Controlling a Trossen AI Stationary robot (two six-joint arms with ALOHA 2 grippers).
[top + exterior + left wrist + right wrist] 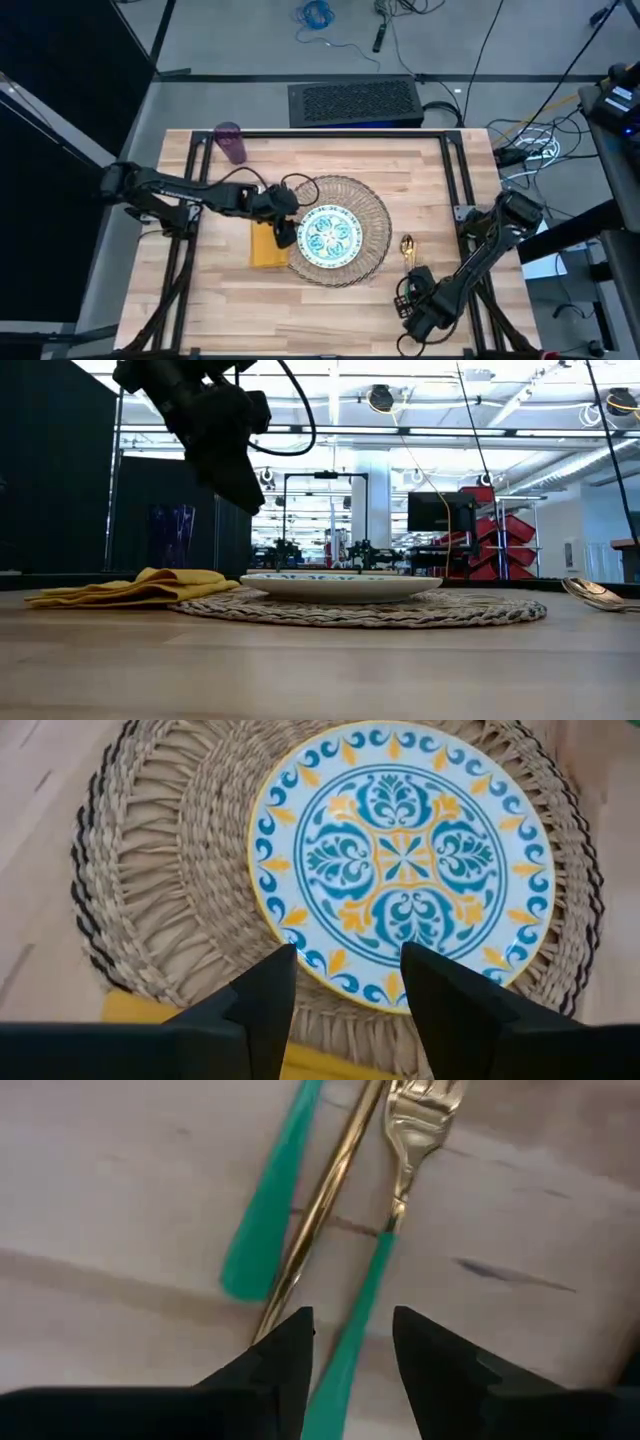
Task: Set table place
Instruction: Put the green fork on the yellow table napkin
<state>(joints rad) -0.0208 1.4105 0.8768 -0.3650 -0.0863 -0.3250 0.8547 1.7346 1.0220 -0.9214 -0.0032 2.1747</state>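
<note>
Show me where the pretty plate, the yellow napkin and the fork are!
plate [400, 860], left wrist view, on its patterned centre.
napkin [140, 588], low view, on its folded top.
fork [420, 1110], right wrist view, on its gold tines.

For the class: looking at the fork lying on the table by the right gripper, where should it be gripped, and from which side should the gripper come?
Grip the fork on its slim teal handle, coming straight down from above. It lies flat on the table, so only the handle's narrow sides offer purchase. The open right gripper already straddles it, though the neighbouring utensil lies close alongside, probably leaving little room.
</note>
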